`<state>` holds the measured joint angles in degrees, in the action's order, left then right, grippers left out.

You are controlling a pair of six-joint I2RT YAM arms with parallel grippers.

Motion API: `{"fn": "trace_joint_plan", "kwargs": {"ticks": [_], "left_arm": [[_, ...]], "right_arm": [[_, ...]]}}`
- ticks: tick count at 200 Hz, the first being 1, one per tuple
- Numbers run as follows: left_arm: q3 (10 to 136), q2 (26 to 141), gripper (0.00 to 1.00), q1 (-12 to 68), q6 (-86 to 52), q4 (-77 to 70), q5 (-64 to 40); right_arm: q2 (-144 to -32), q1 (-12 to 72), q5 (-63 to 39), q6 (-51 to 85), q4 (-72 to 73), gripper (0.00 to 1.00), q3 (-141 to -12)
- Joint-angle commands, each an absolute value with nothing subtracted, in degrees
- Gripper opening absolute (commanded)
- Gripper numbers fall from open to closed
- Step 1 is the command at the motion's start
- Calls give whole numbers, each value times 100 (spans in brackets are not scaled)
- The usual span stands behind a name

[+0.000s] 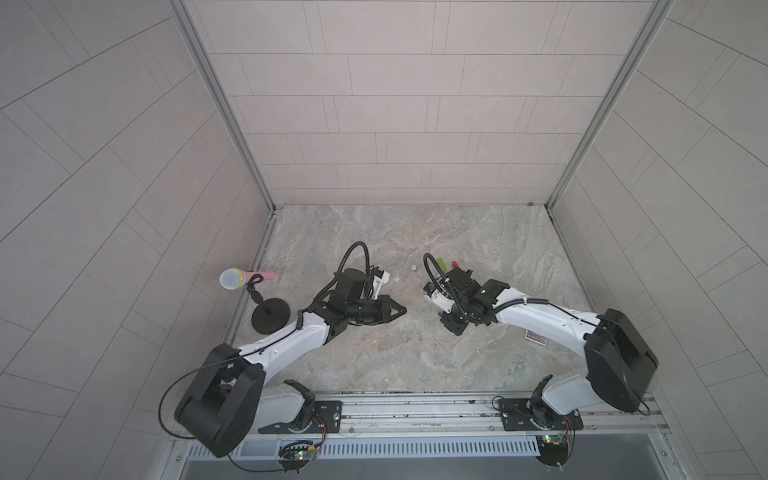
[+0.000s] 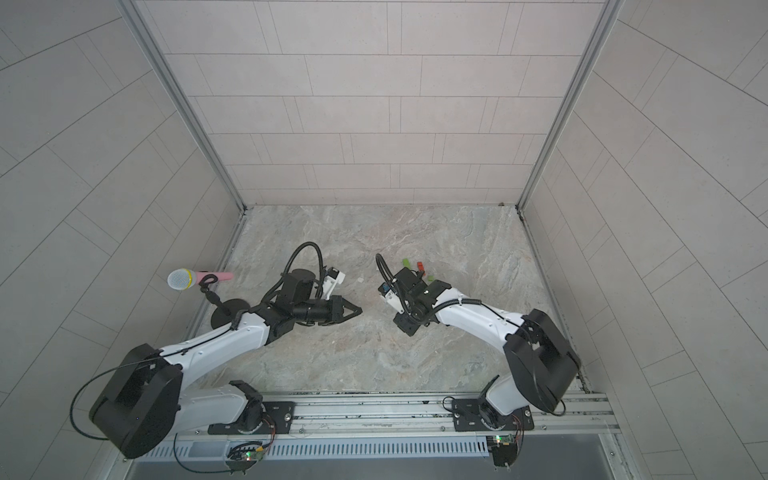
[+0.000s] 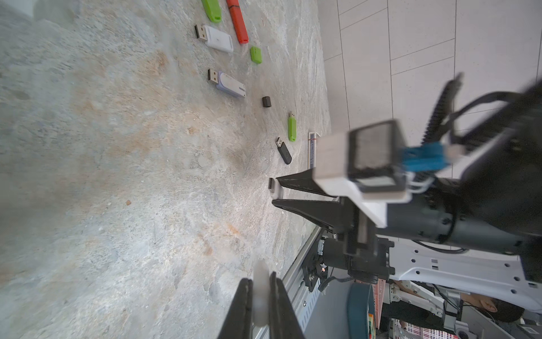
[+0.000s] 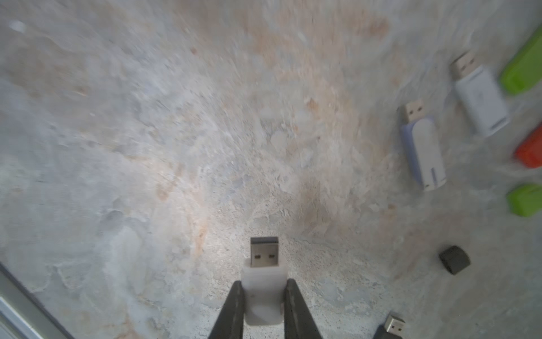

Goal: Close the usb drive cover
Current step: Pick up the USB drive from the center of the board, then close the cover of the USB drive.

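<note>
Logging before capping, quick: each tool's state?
Left tool: closed on a small translucent white plastic cap.
Right tool: closed on a white plastic USB drive, plug bare.

The microphone (image 1: 232, 279) stands on a round base at the table (image 1: 415, 365) edge. The left pincer (image 1: 404, 309), tips together, points away from the microphone; a green drive (image 1: 441, 263) lies farther off.

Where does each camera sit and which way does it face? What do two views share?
Top views: high above the arm bases, looking down on the table; the left arm and right arm show.
Left wrist: on the left arm, looking along the left claw, shut on a pale cap, toward the right claw.
Right wrist: on the right arm, looking along the right claw, shut on the white drive.
Shared: both wrist views show the lilac drive and the black cap.
</note>
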<state>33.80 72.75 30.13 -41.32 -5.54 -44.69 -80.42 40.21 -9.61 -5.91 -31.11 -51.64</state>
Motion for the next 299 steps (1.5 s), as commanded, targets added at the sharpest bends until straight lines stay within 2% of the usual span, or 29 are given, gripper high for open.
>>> {"fn": "trace_joint_plan", "kwargs": {"ticks": [1,34,64,181,299], "left_arm": [[3613,7376,9,3003,-3931,-571,-4825],[3702,7497,9,3018,-3907,-611,-5044],[3713,7521,9,3041,-3902,-667,-5130],[3733,7495,9,3093,-3944,-735,-5122],[3720,7487,9,3133,-3962,-761,-5159]], "right_arm": [[-7501,4104,-1248,-1156,-2368,20,-4762],[-6852,4194,-1507,-1457,-1884,20,-4319],[-6688,4343,-1538,-1480,-1849,21,-4323],[-7327,4831,-1492,-1292,-1697,20,-4791],[-7750,4940,-1292,-1257,-1775,19,-5114]]}}
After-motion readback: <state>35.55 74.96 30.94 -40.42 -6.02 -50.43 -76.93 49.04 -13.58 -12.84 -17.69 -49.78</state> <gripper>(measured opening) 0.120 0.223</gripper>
